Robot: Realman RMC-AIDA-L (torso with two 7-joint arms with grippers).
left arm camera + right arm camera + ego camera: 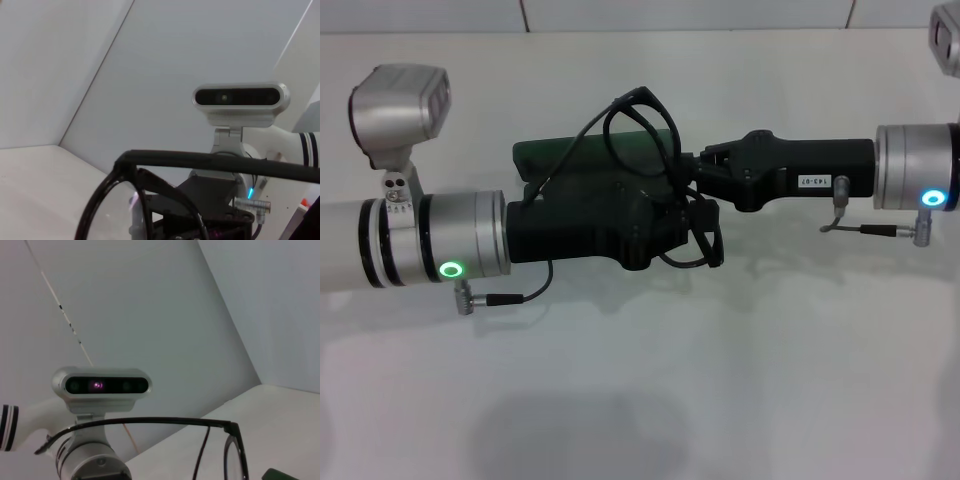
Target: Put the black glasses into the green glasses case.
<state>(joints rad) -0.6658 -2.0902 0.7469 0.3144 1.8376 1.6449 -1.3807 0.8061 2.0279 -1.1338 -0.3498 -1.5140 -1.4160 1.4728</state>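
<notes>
The black glasses (665, 105) are held up off the table between my two arms, over the green glasses case (570, 158). My left gripper (670, 220) reaches in from the left above the case and is shut on the glasses. Their thick rim and temple arm (215, 162) sit very close in the left wrist view. My right gripper (705, 168) comes in from the right and meets the frame at its tip. In the right wrist view the glasses (165, 421) look thinner, and a corner of the case (280, 474) shows. Most of the case is hidden under my left gripper.
The white table (640, 380) spreads all around the case. The two arms face each other: the right arm's wrist camera (240, 97) shows in the left wrist view, and the left arm's wrist camera (100, 386) in the right wrist view. A wall stands behind.
</notes>
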